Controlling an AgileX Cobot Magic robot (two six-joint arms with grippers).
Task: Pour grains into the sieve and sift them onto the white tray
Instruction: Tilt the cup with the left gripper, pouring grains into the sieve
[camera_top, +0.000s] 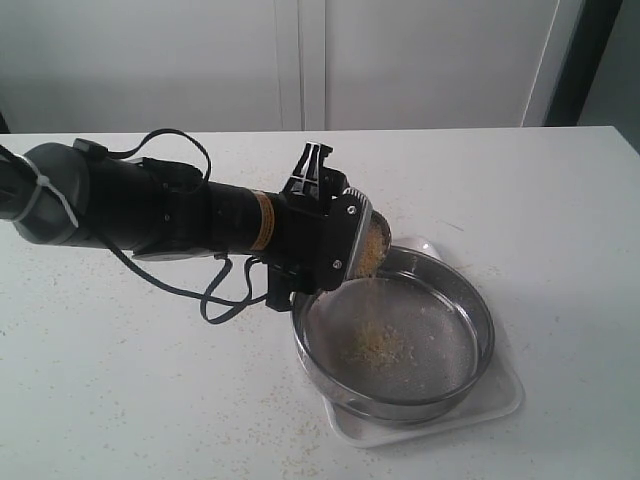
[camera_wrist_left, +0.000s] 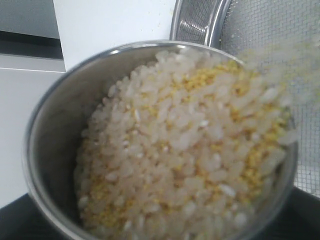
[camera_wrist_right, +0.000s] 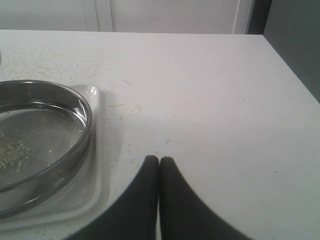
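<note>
1. Two claws on record. The left claw (camera_top: 343, 240) stands wide, clamped around a small steel cup (camera_top: 366, 243), which it holds tipped on its side, mouth toward the sieve.
2. The right claw (camera_wrist_right: 159, 167) has its two dark fingers pressed together, tips touching, with nothing between them. It sits well above the bare surface (camera_wrist_right: 215, 100), away from the white tray, and does not show in the exterior view.
3. Cup, left wrist view: the steel wall (camera_wrist_left: 52, 150) is filled to the lip with the grains (camera_wrist_left: 185, 160), pale rice-like kernels mixed with finer yellow meal.
4. Grains, location: most are in the tipped cup. A thin stream (camera_top: 372, 293) spills over its lower lip, and a small yellowish heap (camera_top: 375, 347) lies on the mesh.
5. Sieve (camera_top: 400, 408): wide, shallow, round, steel, with a straight rim and a fine mesh bottom. It rests upright on the white tray (camera_top: 503, 393), directly under the cup's lip.
6. Tray: flat, white, with rounded corners, showing past the sieve's rim at each corner.
7. Surface (camera_top: 130, 390): white, with sparse crumbs (camera_top: 250, 428) scattered over it.
8. Left arm (camera_top: 150, 205): black, reaching in from the left, with a loose black cable (camera_top: 215, 300) hanging below it.
</note>
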